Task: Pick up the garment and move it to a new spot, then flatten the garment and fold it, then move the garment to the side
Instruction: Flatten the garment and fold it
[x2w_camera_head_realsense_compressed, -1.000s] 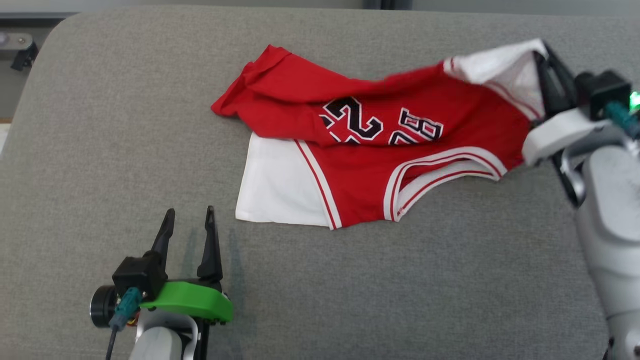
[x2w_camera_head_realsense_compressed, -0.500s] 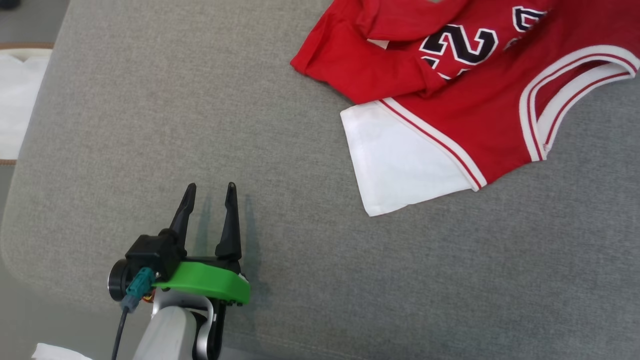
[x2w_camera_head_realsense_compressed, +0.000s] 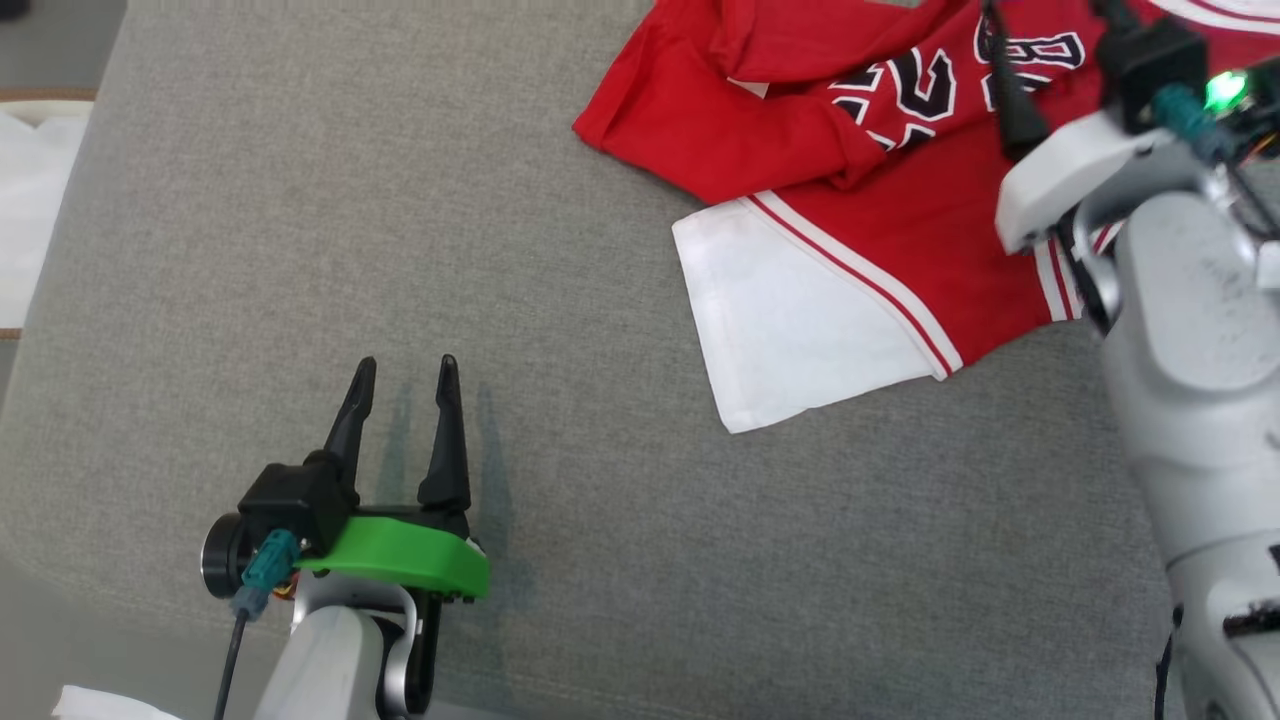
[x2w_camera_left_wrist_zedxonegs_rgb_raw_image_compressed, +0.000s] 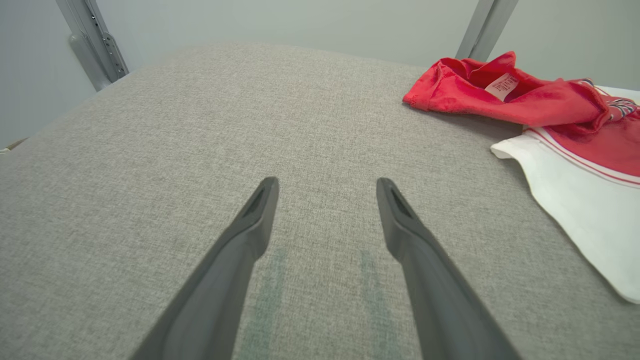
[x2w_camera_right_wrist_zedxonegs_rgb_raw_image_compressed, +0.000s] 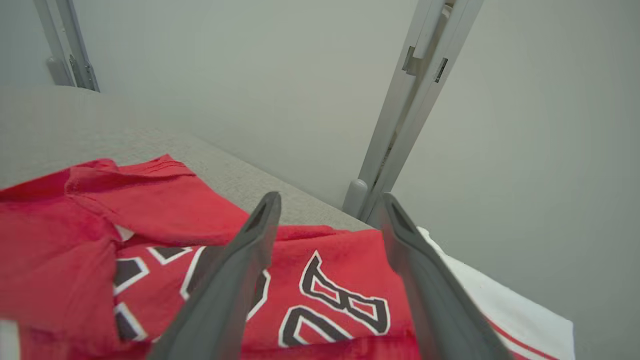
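Observation:
The garment (x2w_camera_head_realsense_compressed: 860, 200) is a red jersey with white trim, black numerals and a white panel, lying crumpled on the grey padded surface (x2w_camera_head_realsense_compressed: 300, 250) at the upper right. My right gripper (x2w_camera_head_realsense_compressed: 1050, 20) hovers over its numerals, open and holding nothing; in the right wrist view its fingers (x2w_camera_right_wrist_zedxonegs_rgb_raw_image_compressed: 331, 200) stand apart above the red cloth (x2w_camera_right_wrist_zedxonegs_rgb_raw_image_compressed: 150, 240). My left gripper (x2w_camera_head_realsense_compressed: 403, 370) rests open above bare padding, well to the left of the garment. In the left wrist view, the left gripper (x2w_camera_left_wrist_zedxonegs_rgb_raw_image_compressed: 327, 187) has the garment (x2w_camera_left_wrist_zedxonegs_rgb_raw_image_compressed: 550, 110) off to its right.
The padded surface ends in a rounded edge at the left and front. White cloth (x2w_camera_head_realsense_compressed: 30, 200) lies beyond the left edge. Metal posts (x2w_camera_left_wrist_zedxonegs_rgb_raw_image_compressed: 90, 45) (x2w_camera_right_wrist_zedxonegs_rgb_raw_image_compressed: 400, 125) stand behind the surface against a pale wall.
My right gripper has let go of the garment's white corner and opened; it now hangs over the numerals. The head camera has shifted. The left gripper has stayed put.

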